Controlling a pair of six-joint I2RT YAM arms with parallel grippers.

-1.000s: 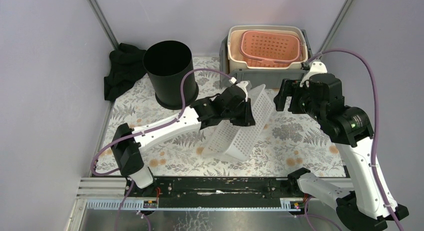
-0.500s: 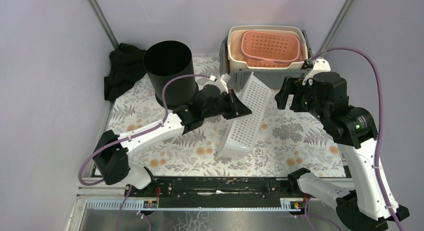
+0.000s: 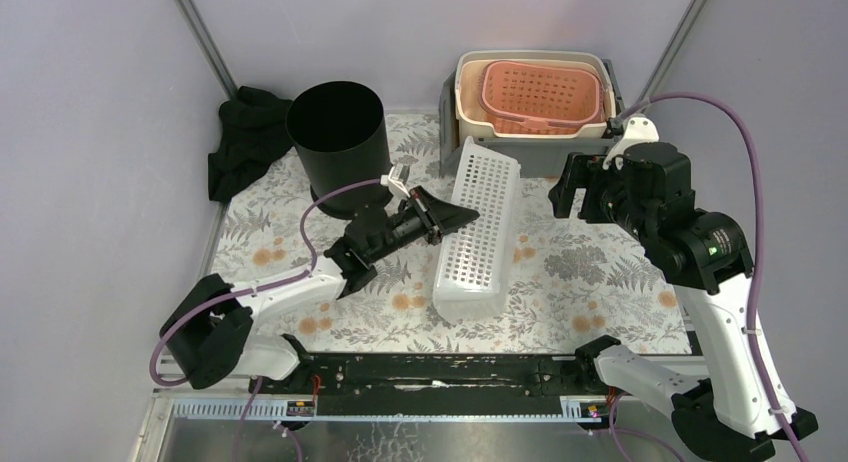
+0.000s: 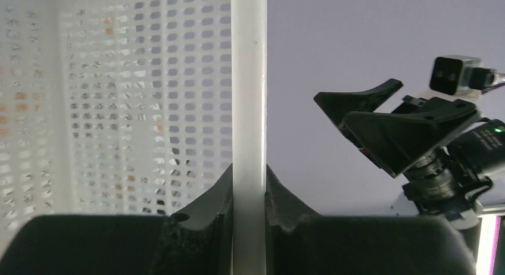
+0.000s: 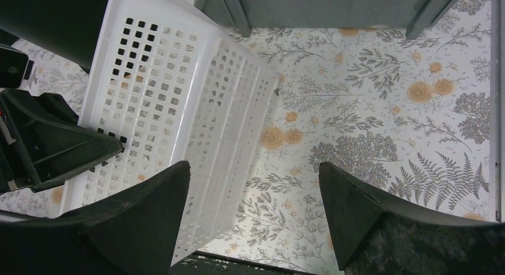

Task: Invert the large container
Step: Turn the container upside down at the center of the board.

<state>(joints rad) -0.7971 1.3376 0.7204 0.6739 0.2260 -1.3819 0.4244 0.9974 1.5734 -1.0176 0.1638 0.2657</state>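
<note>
Watching the left wrist feed, I see left gripper [image 4: 249, 183] clenched on the white basket [image 3: 482, 222] rim; overhead shows it tipped sideways, right gripper [image 5: 253, 186] released.

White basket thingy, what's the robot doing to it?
The robot's left gripper is pinching the rim of the white basket and tipping it over. Right now the basket is leaning up on its side on the flowery table, not fully upside down yet. The right gripper hangs open to the right of it, holding nothing.
</note>
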